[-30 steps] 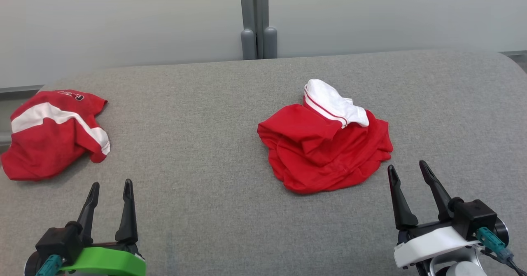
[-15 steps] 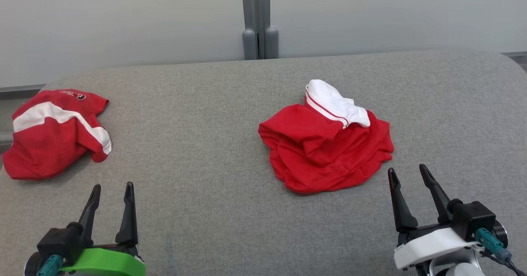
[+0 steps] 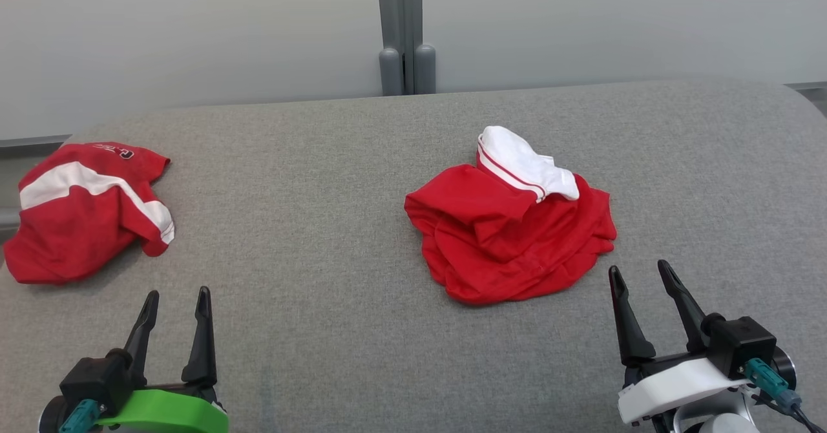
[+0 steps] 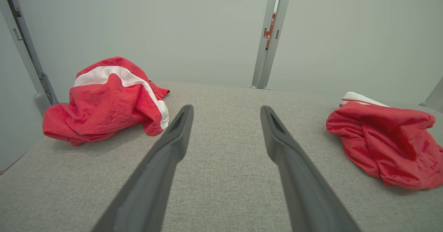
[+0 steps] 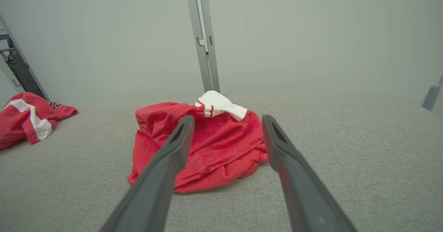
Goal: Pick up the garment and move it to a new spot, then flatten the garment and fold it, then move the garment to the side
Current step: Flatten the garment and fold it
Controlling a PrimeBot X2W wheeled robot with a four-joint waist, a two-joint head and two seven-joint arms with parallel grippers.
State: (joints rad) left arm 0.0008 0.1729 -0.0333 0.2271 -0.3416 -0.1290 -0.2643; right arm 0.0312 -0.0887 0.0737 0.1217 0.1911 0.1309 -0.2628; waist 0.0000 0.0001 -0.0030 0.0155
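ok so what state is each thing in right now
red garment with white trim: crumpled heap, not flattened, not held
red garment with white stripe: crumpled, lying off to the left
left claw: open, empty
right claw: open, empty, near the trimmed garment's edge

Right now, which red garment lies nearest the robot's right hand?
The red garment with the white piece on top, ahead of the right hand; the white-banded garment lies far left.
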